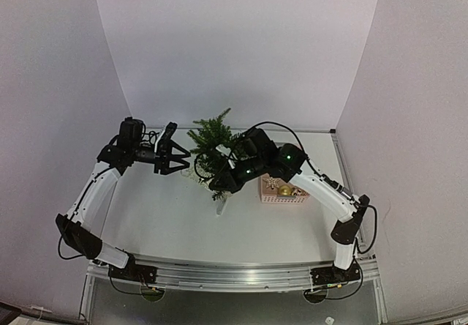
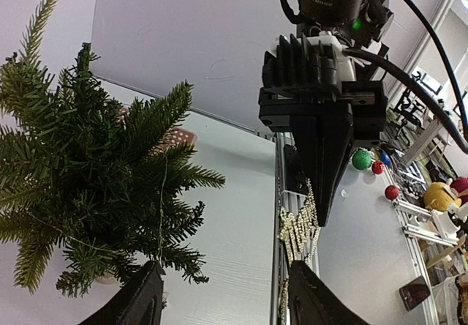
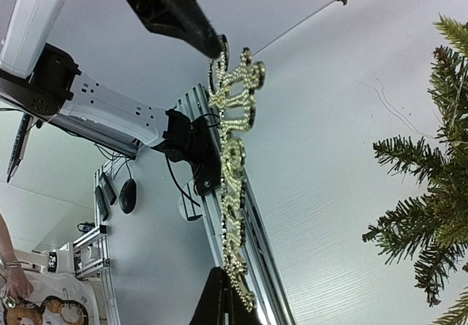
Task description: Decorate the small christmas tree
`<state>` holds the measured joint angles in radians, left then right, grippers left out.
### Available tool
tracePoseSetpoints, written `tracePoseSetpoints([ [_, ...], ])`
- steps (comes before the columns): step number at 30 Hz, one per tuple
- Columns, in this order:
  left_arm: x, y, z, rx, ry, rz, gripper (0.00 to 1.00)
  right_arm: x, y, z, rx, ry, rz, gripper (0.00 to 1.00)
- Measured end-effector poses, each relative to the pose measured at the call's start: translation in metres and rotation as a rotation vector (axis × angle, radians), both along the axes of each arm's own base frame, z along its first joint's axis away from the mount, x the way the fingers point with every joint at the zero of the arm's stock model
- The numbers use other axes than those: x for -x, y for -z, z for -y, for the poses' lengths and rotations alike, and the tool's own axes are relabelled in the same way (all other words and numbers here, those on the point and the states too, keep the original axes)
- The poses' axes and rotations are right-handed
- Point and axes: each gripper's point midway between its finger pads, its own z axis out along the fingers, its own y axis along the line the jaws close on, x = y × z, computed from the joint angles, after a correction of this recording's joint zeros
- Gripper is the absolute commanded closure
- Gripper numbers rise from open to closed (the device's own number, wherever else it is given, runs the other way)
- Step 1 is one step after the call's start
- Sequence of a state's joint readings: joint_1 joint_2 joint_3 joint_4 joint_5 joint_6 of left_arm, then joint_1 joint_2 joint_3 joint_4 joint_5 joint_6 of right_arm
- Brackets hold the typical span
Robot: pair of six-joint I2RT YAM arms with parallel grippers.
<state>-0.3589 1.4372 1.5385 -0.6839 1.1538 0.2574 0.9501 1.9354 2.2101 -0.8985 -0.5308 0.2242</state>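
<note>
White panel walls [image 1: 234, 47] are seen on three sides of a white table [image 1: 168, 222]. The small christmas tree [image 1: 212, 146] is stood near the far edge, approx. midway btw. the L and R edges, w/ a pink basket [image 1: 281, 198] of gold baubles [image 1: 287, 190] set nearer the R edge. A long, thin gold glitter ornament [image 3: 232, 142] is pinched at one end by the right gripper [image 2: 322, 209], whose jaws are closed tight on it. Its free end is shown touching one finger [image 3: 179, 14] of the left gripper [image 1: 173, 165], whose jaws are parted to a middling gap w/ nothing gripped. The step in hand is judged to be a hand-over, or a two-handed hold, ahead of hanging. The free end should be centred btw. the L pads before closure, not nipped at a finger edge. Release by the R side is best deferred until the L grip is firm. The piece should then be lowered onto the branch tips, not dragged through them, since so light a tree may be tipped. No brand or label can be read. The ornament seems shaped as script lettering, but the word cannot be made out.
</note>
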Motion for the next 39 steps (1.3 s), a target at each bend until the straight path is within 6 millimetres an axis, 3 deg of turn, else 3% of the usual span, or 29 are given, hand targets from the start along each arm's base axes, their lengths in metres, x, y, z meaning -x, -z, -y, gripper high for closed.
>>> tracePoseSetpoints([
  [6, 0.001, 0.007, 0.005, -0.015, 0.047, -0.056, 0.53, -0.001, 0.002, 0.001, 0.006, -0.016, 0.034, 1.00],
  [16, 0.014, 0.017, 0.001, -0.046, 0.083, -0.053, 0.44, -0.005, 0.005, 0.003, 0.022, -0.025, 0.100, 1.00],
  [21, 0.015, 0.011, 0.001, -0.037, 0.092, -0.024, 0.59, -0.006, 0.007, 0.006, 0.038, -0.024, 0.114, 1.00],
  [30, 0.021, 0.014, 0.001, -0.048, 0.112, -0.015, 0.78, -0.006, -0.009, 0.007, 0.010, -0.030, 0.155, 1.00],
  [39, 0.022, 0.014, 0.001, -0.049, 0.115, -0.016, 0.99, -0.006, -0.008, 0.007, 0.013, -0.030, 0.161, 1.00],
])
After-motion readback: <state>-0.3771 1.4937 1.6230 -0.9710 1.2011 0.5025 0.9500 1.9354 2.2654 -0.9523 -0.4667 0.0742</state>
